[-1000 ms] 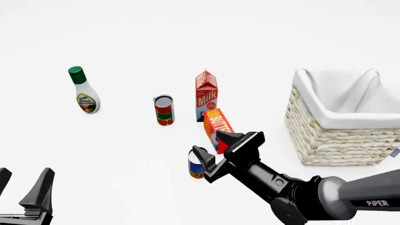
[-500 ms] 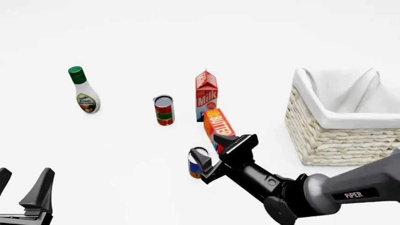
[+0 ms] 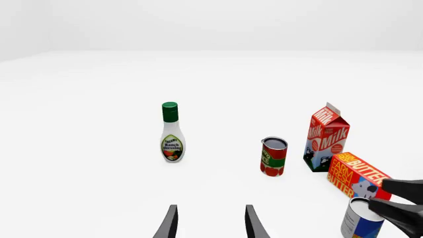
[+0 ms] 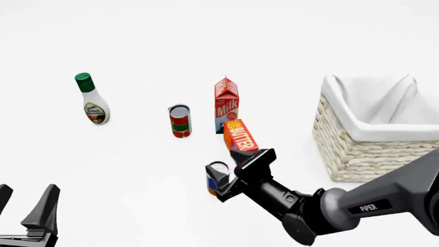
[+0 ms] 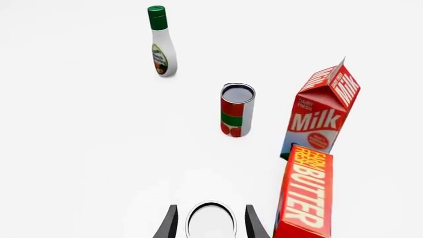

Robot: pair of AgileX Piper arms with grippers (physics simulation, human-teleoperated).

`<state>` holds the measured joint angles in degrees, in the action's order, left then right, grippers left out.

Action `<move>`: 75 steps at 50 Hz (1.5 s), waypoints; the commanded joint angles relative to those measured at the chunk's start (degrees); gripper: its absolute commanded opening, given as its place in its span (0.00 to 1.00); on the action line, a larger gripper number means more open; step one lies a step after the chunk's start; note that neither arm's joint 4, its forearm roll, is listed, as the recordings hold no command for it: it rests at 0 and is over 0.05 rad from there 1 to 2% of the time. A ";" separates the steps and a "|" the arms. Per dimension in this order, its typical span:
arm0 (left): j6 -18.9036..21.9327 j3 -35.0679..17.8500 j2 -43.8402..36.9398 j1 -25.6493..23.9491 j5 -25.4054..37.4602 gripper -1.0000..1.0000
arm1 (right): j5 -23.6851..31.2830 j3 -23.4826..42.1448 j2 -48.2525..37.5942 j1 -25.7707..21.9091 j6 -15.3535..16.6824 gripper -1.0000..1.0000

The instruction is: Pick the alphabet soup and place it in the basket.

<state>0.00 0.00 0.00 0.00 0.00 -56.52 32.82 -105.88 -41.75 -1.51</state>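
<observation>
Tabletop (image 4: 137, 41): plain white, evenly lit, soft faint shadows.
Backdrop (image 3: 211, 22): pale grey-white wall beyond the tabletop's far edge.

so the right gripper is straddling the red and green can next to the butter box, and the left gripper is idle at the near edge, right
Not quite. The right gripper straddles the alphabet soup, the blue-labelled can beside the butter box, as the right wrist and front views show. The red and green can stands apart, untouched, farther back. The left gripper does sit at the near edge.

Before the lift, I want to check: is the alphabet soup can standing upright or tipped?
Upright: the alphabet soup stands on its base, silver top facing up, between the right pincer fingers.
</observation>
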 commanded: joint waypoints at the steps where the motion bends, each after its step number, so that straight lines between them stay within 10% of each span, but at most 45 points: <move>1: 0.00 0.00 0.00 0.00 0.00 1.00 | 0.05 1.33 -2.04 -0.13 0.02 1.00; 75: 0.00 0.00 0.00 0.00 0.00 1.00 | -0.35 7.67 -14.84 -0.21 -0.99 1.00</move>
<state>0.00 0.00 0.00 0.00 0.00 -56.80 39.67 -119.10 -42.03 -2.40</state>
